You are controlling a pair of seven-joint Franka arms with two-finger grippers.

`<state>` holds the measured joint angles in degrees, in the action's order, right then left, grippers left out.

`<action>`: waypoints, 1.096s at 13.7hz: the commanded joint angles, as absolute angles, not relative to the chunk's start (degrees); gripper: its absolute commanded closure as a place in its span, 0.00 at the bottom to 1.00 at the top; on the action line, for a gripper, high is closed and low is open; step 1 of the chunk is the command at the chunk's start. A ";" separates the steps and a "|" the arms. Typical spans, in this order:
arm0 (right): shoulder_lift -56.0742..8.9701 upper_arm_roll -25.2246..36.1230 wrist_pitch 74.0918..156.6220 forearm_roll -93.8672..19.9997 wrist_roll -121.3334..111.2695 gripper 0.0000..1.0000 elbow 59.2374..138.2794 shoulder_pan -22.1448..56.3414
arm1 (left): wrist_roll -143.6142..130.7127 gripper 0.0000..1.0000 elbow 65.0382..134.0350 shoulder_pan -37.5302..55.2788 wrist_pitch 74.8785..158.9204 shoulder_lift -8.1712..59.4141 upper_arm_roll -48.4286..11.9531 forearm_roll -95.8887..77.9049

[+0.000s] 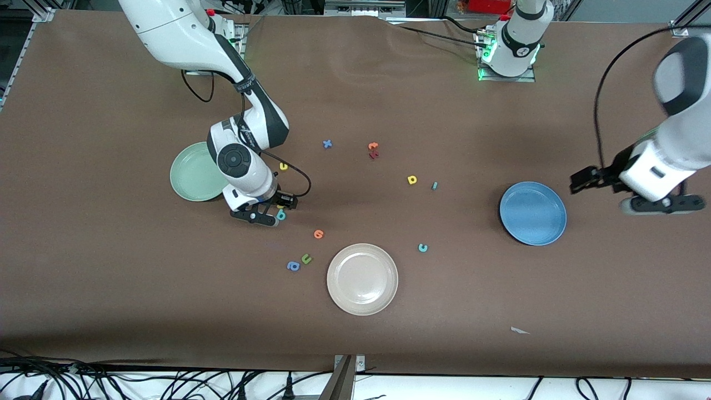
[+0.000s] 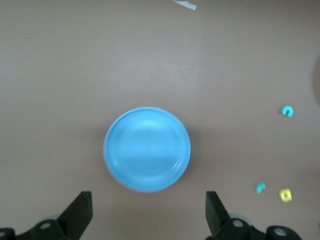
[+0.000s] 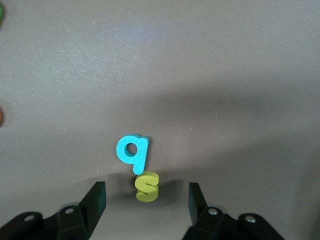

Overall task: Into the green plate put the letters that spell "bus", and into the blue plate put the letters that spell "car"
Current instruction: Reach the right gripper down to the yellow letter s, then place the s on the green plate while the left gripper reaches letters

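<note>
My right gripper [image 1: 256, 215] is low over the table beside the green plate [image 1: 197, 171]. It is open, its fingers on either side of the yellow "s" [image 3: 146, 187] without touching it. The teal "b" [image 3: 133, 150] lies against the "s". The yellow "u" [image 1: 284, 166] lies farther from the front camera. My left gripper [image 1: 661, 204] hangs open and empty beside the blue plate [image 2: 147, 148], toward the left arm's end. The teal "c" [image 1: 422, 248], the yellow D-like letter [image 1: 412, 179] and the thin teal piece [image 1: 434, 185] lie on the table between the plates.
A beige-white plate [image 1: 362, 279] sits nearer the front camera, with a blue "a" [image 1: 293, 266], a green "u" [image 1: 306, 258] and an orange letter [image 1: 318, 234] close by. A blue "x" [image 1: 327, 144], an orange letter and a dark red letter lie farther back. A paper scrap [image 1: 519, 330] lies near the front edge.
</note>
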<state>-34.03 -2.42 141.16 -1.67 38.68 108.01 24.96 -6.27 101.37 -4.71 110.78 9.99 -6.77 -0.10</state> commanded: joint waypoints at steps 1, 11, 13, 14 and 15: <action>-34.98 -2.02 141.42 -1.49 39.64 0.31 107.58 25.66 | -13.59 0.00 110.90 -4.39 122.83 10.45 -10.79 -0.26; -35.95 -1.67 141.50 -1.05 39.55 0.71 106.97 26.72 | -40.42 0.00 126.46 5.53 148.77 18.01 -20.48 0.96; -35.95 -1.67 141.50 -0.97 39.46 0.77 106.96 26.72 | -43.75 0.00 128.14 5.71 151.78 18.98 -20.48 4.29; -35.77 -1.67 141.42 -0.97 39.29 0.81 106.96 26.72 | -45.51 0.00 128.06 6.23 152.14 19.94 -20.48 6.39; -35.42 -1.58 141.15 -0.97 39.20 0.81 106.79 26.63 | -47.70 0.00 128.14 6.76 153.01 21.00 -20.48 9.20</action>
